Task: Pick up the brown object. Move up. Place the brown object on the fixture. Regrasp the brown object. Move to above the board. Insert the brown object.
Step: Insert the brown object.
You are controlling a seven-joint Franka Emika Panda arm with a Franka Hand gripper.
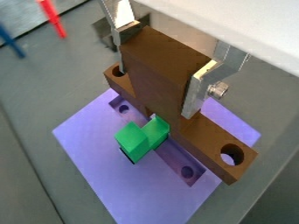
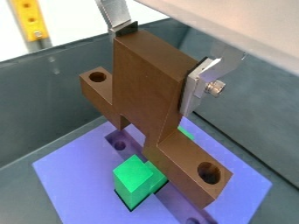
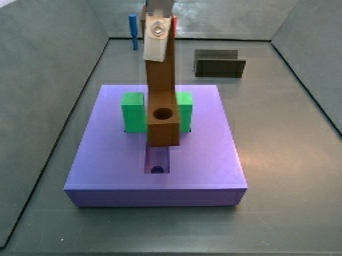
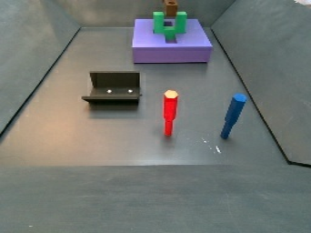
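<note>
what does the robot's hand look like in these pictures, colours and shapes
The hand, above the purple board, has two thin flat silver metal fingers, shaped like narrow plates. In both wrist views one finger ends in a bent silver tab fixed with a round silver screw. In a side view the hand shows as a pale silver strip with a small dark spot. No cables or markings show.

Gripper (image 1: 167, 66): two flat silver metal finger plates (image 1: 118, 17) showing in both wrist views, edges looking thin and straight; one plate (image 2: 208, 80) carrying silver hex-socket screw (image 2: 219, 86) near tip, bright glint showing on it; dark pad edge peeking behind plate. Side view showing pale silver finger (image 3: 158, 28) with small dark fastener mark; white housing underside filling corner of wrist views
</note>
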